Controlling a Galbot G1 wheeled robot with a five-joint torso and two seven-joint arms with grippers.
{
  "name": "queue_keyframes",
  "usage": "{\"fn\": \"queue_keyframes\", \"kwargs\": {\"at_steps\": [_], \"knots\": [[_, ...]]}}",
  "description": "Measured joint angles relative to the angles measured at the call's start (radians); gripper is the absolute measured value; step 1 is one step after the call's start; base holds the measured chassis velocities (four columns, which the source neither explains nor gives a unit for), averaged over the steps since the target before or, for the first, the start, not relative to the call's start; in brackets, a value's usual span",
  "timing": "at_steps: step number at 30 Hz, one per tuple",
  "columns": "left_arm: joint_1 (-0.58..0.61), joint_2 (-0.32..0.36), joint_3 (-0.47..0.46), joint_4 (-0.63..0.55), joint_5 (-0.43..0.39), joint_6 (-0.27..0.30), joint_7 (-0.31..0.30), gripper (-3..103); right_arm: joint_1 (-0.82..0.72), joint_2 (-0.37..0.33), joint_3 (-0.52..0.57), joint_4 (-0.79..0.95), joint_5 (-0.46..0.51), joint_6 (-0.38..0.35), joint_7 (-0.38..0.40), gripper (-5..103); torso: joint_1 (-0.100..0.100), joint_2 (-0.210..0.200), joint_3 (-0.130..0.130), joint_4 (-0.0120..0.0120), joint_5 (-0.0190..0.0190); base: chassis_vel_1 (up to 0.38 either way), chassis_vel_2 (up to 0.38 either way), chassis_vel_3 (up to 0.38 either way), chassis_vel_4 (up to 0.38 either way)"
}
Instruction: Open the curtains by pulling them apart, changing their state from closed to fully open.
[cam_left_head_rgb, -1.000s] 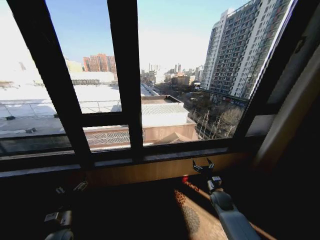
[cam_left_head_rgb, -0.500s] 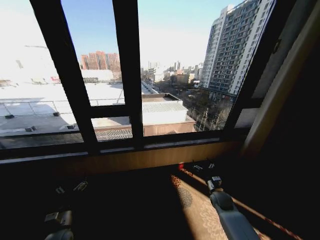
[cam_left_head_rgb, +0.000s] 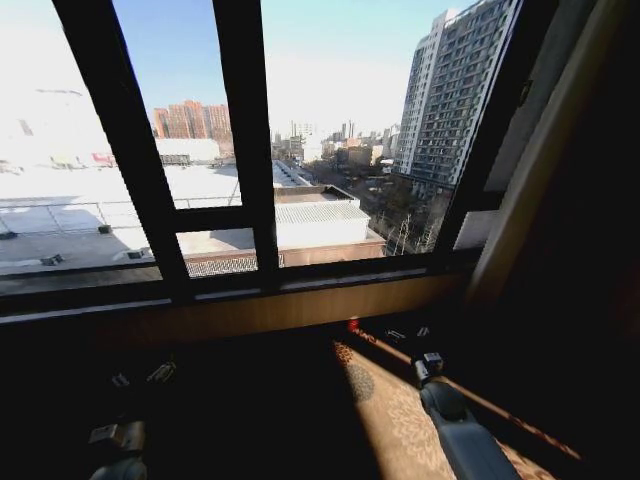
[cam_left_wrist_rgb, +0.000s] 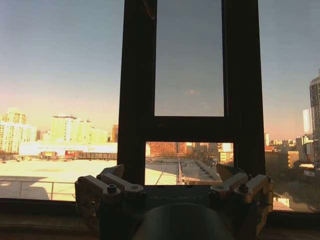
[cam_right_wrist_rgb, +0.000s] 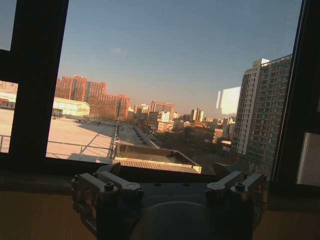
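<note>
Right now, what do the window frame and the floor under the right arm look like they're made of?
Window frame: dark, matte bars, probably painted metal, though in silhouette it's hard to say. Floor: patterned carpet, from its woven-looking ornamental motifs in the sunlit strip beside the right gripper.

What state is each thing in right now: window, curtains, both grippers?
Window: uncovered, no fabric across the glass.
Curtains: none over the panes; a pale band at the window's right edge may be one pulled aside, cannot tell.
Left gripper: open, empty, held low facing the window.
Right gripper: open, empty, held low facing the window.
</note>
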Motion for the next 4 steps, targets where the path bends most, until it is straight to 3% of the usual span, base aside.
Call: {"fn": "queue_keyframes", "kwargs": {"at_steps": [4], "knots": [[0.000,0.000,0.000,0.000,0.000,0.000,0.000,100,0.000,0.000,0.000,0.000,0.000,0.000,0.000,100,0.000,0.000,0.000,-0.0001,0.0003,0.000,0.000,0.000,0.000]]}}
